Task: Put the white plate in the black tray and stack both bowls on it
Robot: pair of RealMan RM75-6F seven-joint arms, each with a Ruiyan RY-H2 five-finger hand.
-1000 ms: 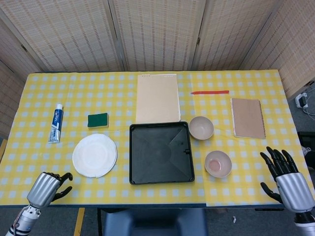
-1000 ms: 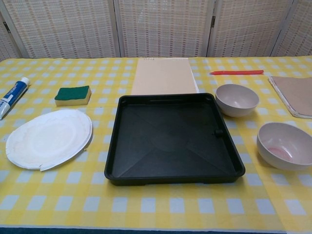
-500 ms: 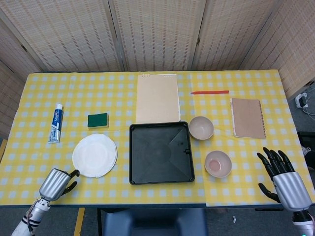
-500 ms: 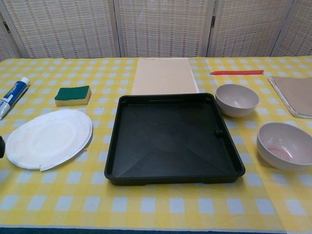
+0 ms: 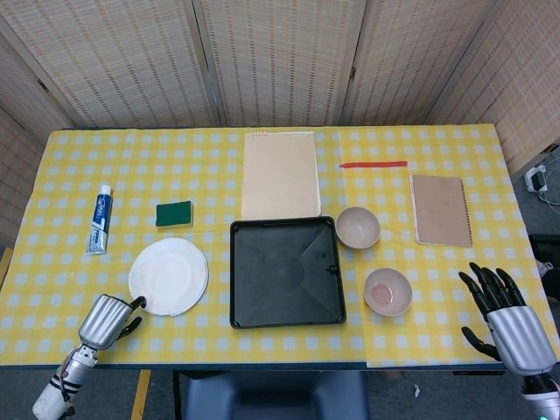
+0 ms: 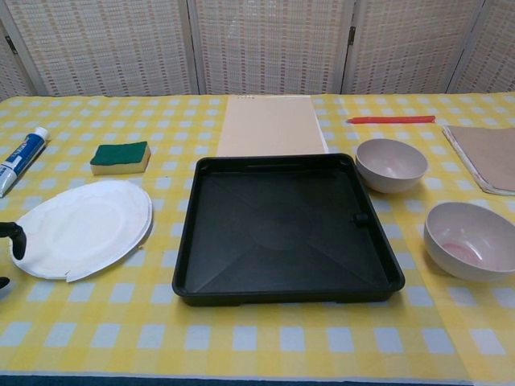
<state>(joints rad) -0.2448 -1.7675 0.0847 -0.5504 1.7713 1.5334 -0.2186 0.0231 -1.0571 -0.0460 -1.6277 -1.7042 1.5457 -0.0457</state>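
While the white plate is lying flat on the counter near its front-left corner, just left of the black tray, the left hand is hovering at the plate's front-left rim, so the step in hand is judged to be getting a hold on that plate. Since the plate is thin and sitting flush on the cloth, the fingers are probably needing to come in low at the rim, slip under the edge and pinch it against the thumb, and the plate should be kept level on its way rightwards over the tray wall. A chipped spot is showing on the front rim in the chest view, so gripping away from it seems wise.

That left hand is holding nothing; its fingers are curling inwards, with dark fingertips sitting just beside the plate rim, and whether they are touching it cannot be told. The right hand is waiting near the front-right corner of the counter, empty, fingers spread wide, well apart from both bowls. The near bowl and the far bowl are standing right of the tray.
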